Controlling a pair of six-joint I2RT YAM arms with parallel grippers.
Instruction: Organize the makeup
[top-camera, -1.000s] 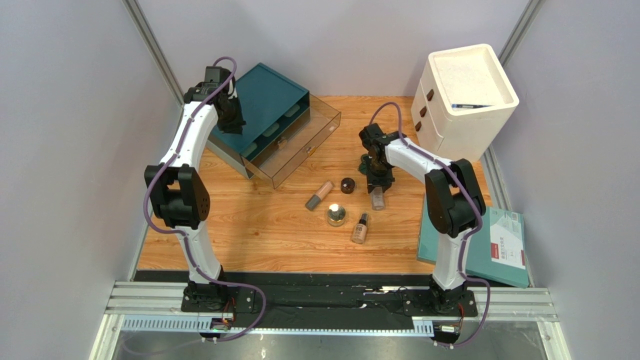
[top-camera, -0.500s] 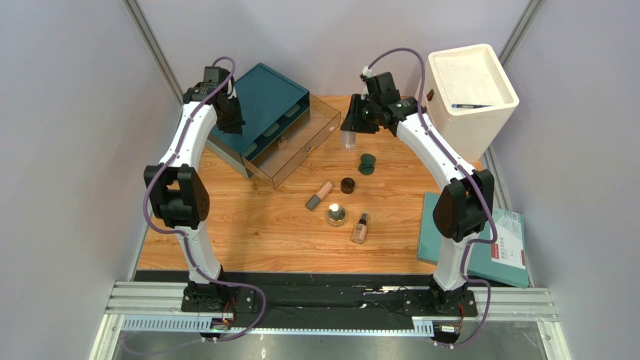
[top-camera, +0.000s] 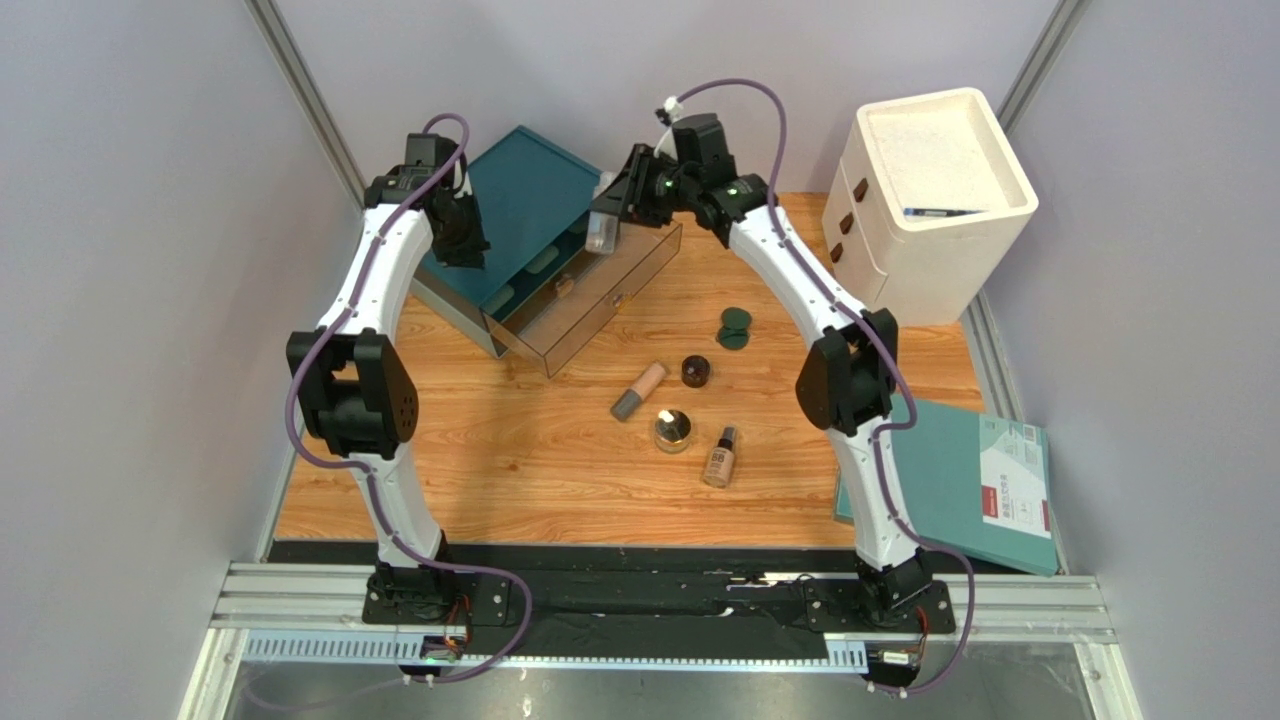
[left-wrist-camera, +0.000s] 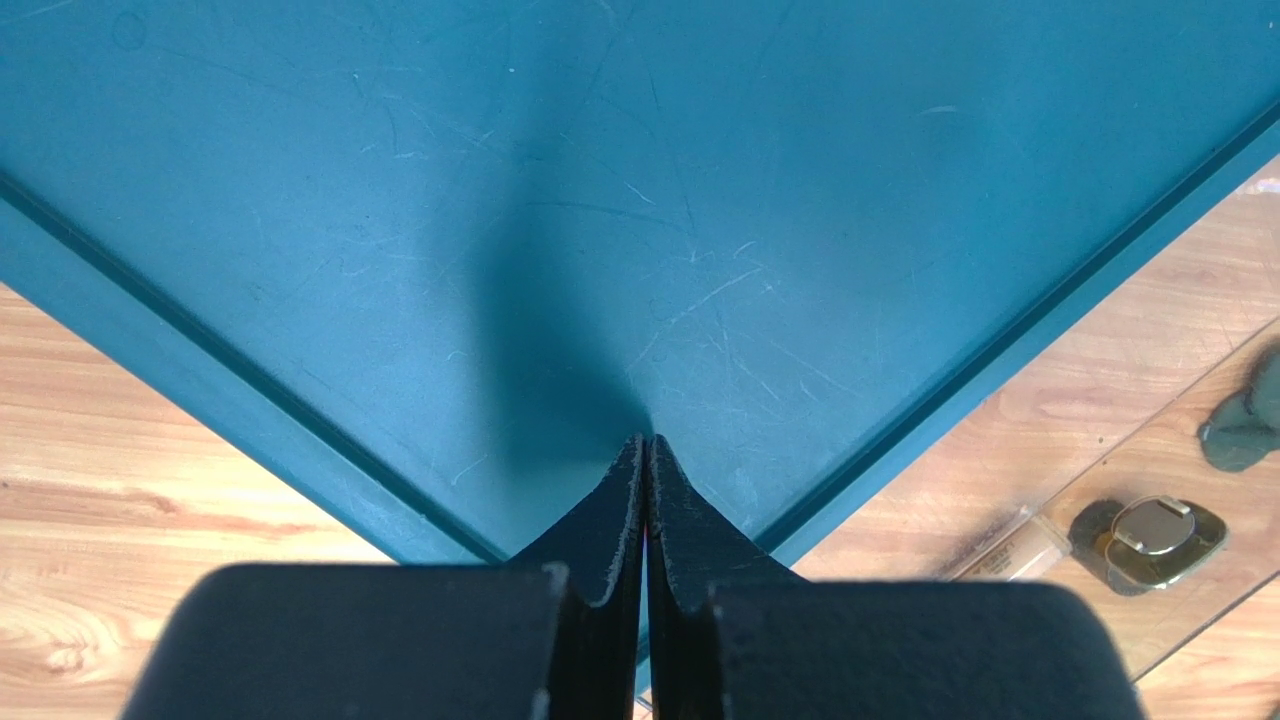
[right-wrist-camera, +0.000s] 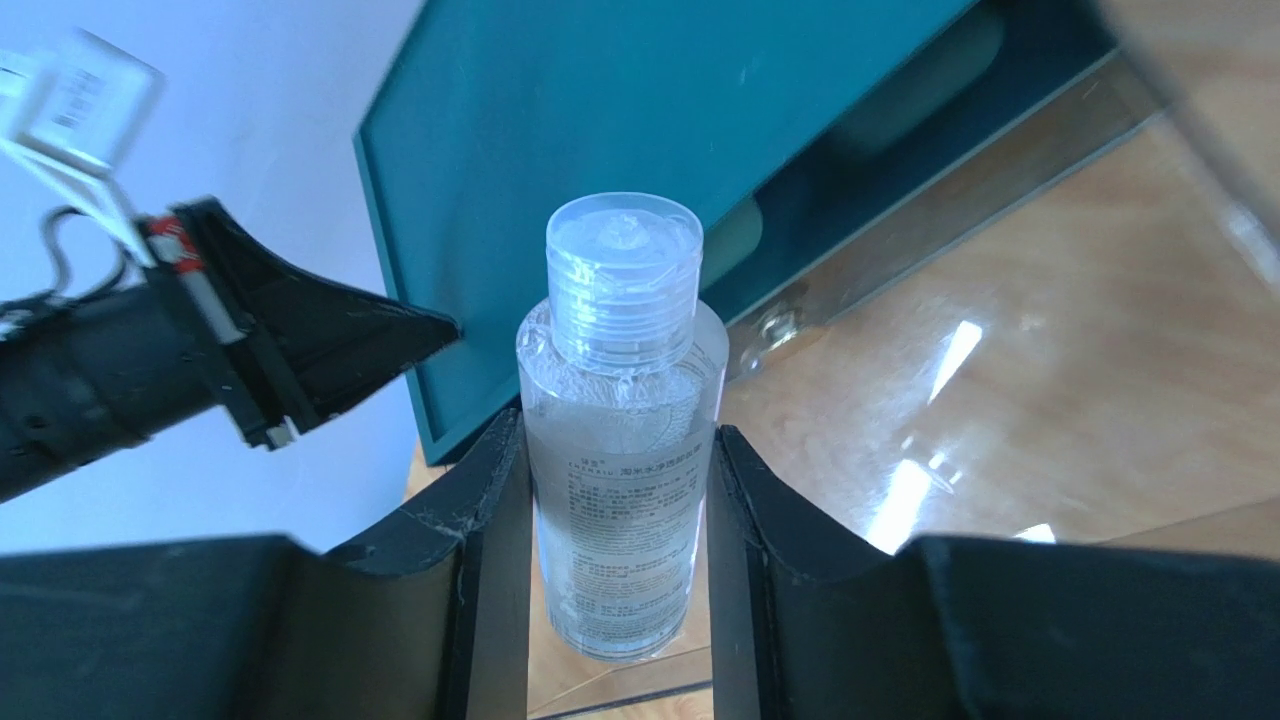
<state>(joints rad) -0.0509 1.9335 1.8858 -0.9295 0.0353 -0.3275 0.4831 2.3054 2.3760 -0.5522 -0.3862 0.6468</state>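
My right pincer (right-wrist-camera: 616, 447) holds the clear bottle (right-wrist-camera: 622, 360) by its middle, up over the open see-through drawer (top-camera: 613, 305). It looks hard, smooth and slippery, so I think squeezing its round sides is best. My left pincer (left-wrist-camera: 646, 468) is closed up with nothing in it.

- Teal drawer box (top-camera: 529, 188) at the far left of the wooden table (top-camera: 496, 480), its clear drawer (top-camera: 609, 285) pulled out.
- White drawer cabinet (top-camera: 924, 240) at the far right corner.
- Teal booklet (top-camera: 954, 503) lying at the right edge.
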